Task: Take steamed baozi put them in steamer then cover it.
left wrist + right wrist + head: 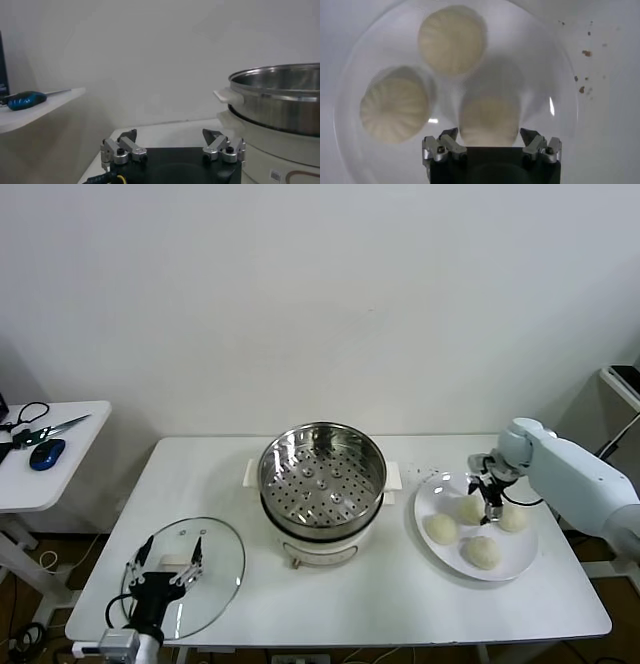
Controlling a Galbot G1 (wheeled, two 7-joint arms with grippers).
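The right claw (pixel 489 496) is poised directly over one baozi (pixel 489 120) on the white plate (pixel 525 562), jaws spread either side of it, nothing gripped yet. The empty steamer (pixel 322 474) lies to its left. The left claw (pixel 170 556) hangs open above the cover (pixel 218 579). No writing can be read.

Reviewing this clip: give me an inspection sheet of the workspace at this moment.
Surface: white table.
Job's things: steamer at centre, basket has no buns in it; four baozi on the white plate to its right; glass cover flat on the table to its left.
Clutter: dark crumbs beside the plate.
Grippers: left gripper open over the cover; right gripper straddling one bun on the plate, grip not confirmed.
Cables: black cable at the right wrist.
Surroundings: side table on the left with scissors and a blue mouse; white wall behind.
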